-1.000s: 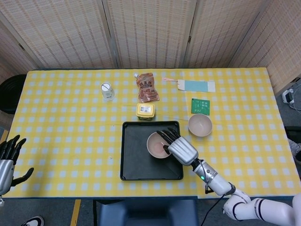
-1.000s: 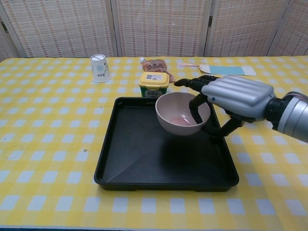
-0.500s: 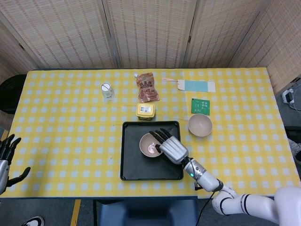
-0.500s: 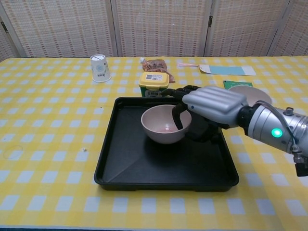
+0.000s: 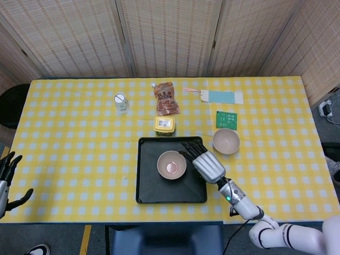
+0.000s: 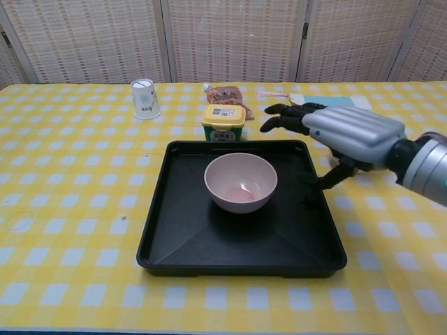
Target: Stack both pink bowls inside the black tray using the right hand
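Note:
One pink bowl [image 5: 171,164] [image 6: 240,183] stands upright in the middle of the black tray [image 5: 146,191] [image 6: 174,244]. The other pink bowl [image 5: 226,141] rests on the yellow checked cloth just right of the tray; my right hand hides it in the chest view. That right hand [image 5: 206,164] [image 6: 342,134] hovers over the tray's right edge with its fingers spread, holding nothing and apart from the bowl in the tray. At the bottom left corner of the head view my left hand [image 5: 7,178] is off the table, fingers apart and empty.
Behind the tray stands a yellow-lidded tub [image 5: 164,125] [image 6: 223,121]. Further back lie a brown pouch [image 5: 166,99], a paper cup [image 5: 121,102] [image 6: 145,98], a blue-and-white card [image 5: 221,96] and a small green packet [image 5: 226,119].
My right hand set the pink bowl down in the tray, let go of it and drew back to the right with its fingers spread. The left hand barely shifted.

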`<control>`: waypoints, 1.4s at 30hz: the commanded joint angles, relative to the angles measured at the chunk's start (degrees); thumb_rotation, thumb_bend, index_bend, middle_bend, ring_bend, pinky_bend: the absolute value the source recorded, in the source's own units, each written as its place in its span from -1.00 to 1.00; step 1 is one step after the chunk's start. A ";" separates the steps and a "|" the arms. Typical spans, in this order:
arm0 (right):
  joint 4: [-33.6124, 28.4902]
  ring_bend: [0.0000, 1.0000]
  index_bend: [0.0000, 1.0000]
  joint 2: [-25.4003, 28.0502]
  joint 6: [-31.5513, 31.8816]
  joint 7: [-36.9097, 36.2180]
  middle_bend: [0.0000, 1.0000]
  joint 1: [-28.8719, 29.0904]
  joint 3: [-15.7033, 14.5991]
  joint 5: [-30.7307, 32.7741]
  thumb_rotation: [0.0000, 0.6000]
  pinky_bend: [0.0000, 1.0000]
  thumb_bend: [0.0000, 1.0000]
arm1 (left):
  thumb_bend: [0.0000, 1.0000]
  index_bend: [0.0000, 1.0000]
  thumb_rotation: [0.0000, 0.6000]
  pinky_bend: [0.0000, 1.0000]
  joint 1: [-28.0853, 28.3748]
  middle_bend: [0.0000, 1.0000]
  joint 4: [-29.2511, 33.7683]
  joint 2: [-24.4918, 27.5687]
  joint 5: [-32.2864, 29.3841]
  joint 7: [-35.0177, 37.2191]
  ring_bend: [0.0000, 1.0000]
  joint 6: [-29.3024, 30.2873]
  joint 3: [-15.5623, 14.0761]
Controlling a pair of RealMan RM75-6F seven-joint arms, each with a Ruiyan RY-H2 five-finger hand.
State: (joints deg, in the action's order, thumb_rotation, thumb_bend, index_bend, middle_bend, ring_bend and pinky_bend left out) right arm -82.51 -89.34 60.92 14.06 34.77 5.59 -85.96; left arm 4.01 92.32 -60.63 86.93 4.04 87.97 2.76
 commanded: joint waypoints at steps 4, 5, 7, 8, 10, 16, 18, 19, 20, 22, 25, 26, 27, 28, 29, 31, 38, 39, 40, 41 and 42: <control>-1.40 -1.00 -0.69 6.12 4.51 -2.55 -1.00 -4.99 -1.13 2.18 1.00 -1.00 -0.11 | -0.41 -1.00 1.00 -1.00 0.17 -1.00 0.41 -0.55 0.71 -1.86 -1.00 -0.25 -0.42; -1.08 -1.00 -0.69 6.62 4.64 -3.01 -1.00 -5.51 -1.42 2.50 1.00 -1.00 -0.11 | -0.41 -1.00 1.00 -1.00 0.20 -1.00 0.44 -0.67 0.82 -2.13 -1.00 -0.26 -0.46; -0.13 -1.00 -0.69 7.44 4.70 -4.24 -1.00 -6.52 -1.91 3.38 1.00 -1.00 -0.11 | -0.41 -1.00 1.00 -1.00 0.32 -1.00 0.58 -0.88 0.84 -2.64 -1.00 -0.55 -0.55; 0.41 -1.00 -0.69 7.59 4.80 -4.77 -1.00 -6.90 -2.03 3.69 1.00 -1.00 -0.11 | -0.41 -1.00 1.00 -1.00 0.39 -1.00 0.67 -0.94 0.74 -2.87 -1.00 -0.75 -0.55; 1.87 -1.00 -0.66 7.65 5.10 -6.06 -1.00 -7.68 -2.25 4.16 1.00 -1.00 -0.11 | -0.41 -1.00 1.00 -1.00 0.58 -1.00 0.76 -1.12 0.58 -3.42 -1.00 -1.18 -0.55; 6.85 -1.00 -0.49 6.37 4.23 -9.02 -1.00 -8.58 -2.25 5.62 1.00 -1.00 -0.11 | -0.41 -1.00 1.00 -1.00 1.04 -1.00 0.67 -1.60 1.31 -4.09 -1.00 -1.90 -0.95; 8.80 -1.00 -0.44 5.47 3.76 -9.82 -1.00 -8.32 -1.83 5.89 1.00 -1.00 -0.11 | -0.41 -1.00 1.00 -1.00 1.22 -1.00 0.65 -1.65 1.15 -4.25 -1.00 -2.18 -0.87; 9.64 -1.00 -0.40 5.04 3.47 -10.09 -1.00 -8.13 -1.58 6.10 1.00 -1.00 -0.11 | -0.41 -1.00 1.00 -1.00 1.27 -1.00 0.66 -1.66 1.04 -4.24 -1.00 -2.28 -0.83; 10.80 -1.00 -0.37 4.43 2.89 -10.43 -1.00 -7.80 -1.20 6.46 1.00 -1.00 -0.11 | -0.41 -1.00 1.00 -1.00 1.30 -1.00 0.63 -1.65 0.91 -4.18 -1.00 -2.37 -0.80; 12.39 -1.00 -0.31 3.57 1.74 -10.77 -1.00 -7.17 -0.65 7.10 1.00 -1.00 -0.11 | -0.41 -1.00 1.00 -1.00 1.20 -1.00 0.50 -1.65 0.80 -4.05 -1.00 -2.30 -0.84; 14.95 -1.00 -0.25 2.03 0.20 -10.70 -1.00 -6.04 0.15 7.78 1.00 -1.00 -0.11 | -0.41 -1.00 1.00 -1.00 1.20 -1.00 0.46 -1.55 0.70 -3.75 -1.00 -2.13 -0.68; 15.69 -1.00 -0.23 1.55 -0.19 -10.64 -1.00 -5.73 0.34 7.93 1.00 -1.00 -0.11 | -0.41 -1.00 1.00 -1.00 1.23 -1.00 0.47 -1.49 0.62 -3.69 -1.00 -2.19 -0.64; 16.65 -1.00 -0.21 0.92 -0.71 -10.61 -1.00 -5.32 0.60 8.14 1.00 -1.00 -0.11 | -0.41 -1.00 1.00 -1.00 1.26 -1.00 0.46 -1.44 0.52 -3.59 -1.00 -2.27 -0.60; 17.32 -1.00 -0.19 0.48 -1.10 -10.59 -1.00 -5.02 0.75 8.26 1.00 -1.00 -0.11 | -0.41 -1.00 1.00 -1.00 1.27 -1.00 0.44 -1.41 0.49 -3.51 -1.00 -2.31 -0.61; 17.91 -1.00 -0.18 0.08 -1.52 -10.57 -1.00 -4.74 0.84 8.37 1.00 -1.00 -0.11 | -0.41 -1.00 1.00 -1.00 1.29 -1.00 0.40 -1.40 0.48 -3.41 -1.00 -2.35 -0.61; 19.15 -1.00 -0.16 -0.79 -2.33 -10.59 -1.00 -4.20 0.96 8.51 1.00 -1.00 -0.11 | -0.41 -1.00 1.00 -1.00 1.27 -1.00 0.25 -1.42 0.50 -3.18 -1.00 -2.39 -0.69; 22.33 -1.00 -0.07 -2.91 -3.87 -10.73 -1.00 -3.02 1.23 8.70 1.00 -1.00 -0.11 | -0.41 -1.00 1.00 -1.00 1.43 -1.00 0.11 -1.27 0.01 -2.80 -1.00 -2.74 -0.51; 22.64 -1.00 -0.05 -3.11 -3.99 -10.79 -1.00 -2.92 1.29 8.75 1.00 -1.00 -0.11 | -0.41 -1.00 1.00 -1.00 1.44 -1.00 0.10 -1.27 -0.02 -2.79 -1.00 -2.76 -0.50; 23.03 -1.00 -0.02 -3.36 -4.11 -10.83 -1.00 -2.81 1.33 8.78 1.00 -1.00 -0.11 | -0.41 -1.00 1.00 -1.00 1.42 -1.00 0.12 -1.26 -0.06 -2.80 -1.00 -2.76 -0.51; 23.30 -1.00 -0.01 -3.54 -4.19 -10.88 -1.00 -2.74 1.35 8.80 1.00 -1.00 -0.11 | -0.41 -1.00 1.00 -1.00 1.43 -1.00 0.12 -1.27 -0.10 -2.82 -1.00 -2.78 -0.50; 23.65 -1.00 0.01 -3.78 -4.24 -10.90 -1.00 -2.68 1.37 8.83 1.00 -1.00 -0.11 | -0.41 -1.00 1.00 -1.00 1.44 -1.00 0.13 -1.28 -0.13 -2.86 -1.00 -2.83 -0.51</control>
State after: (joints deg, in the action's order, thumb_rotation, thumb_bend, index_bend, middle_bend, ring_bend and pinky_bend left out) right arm -59.10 -92.92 56.77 3.22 31.99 6.91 -77.18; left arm 5.45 92.44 -61.91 86.81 1.19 85.15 2.25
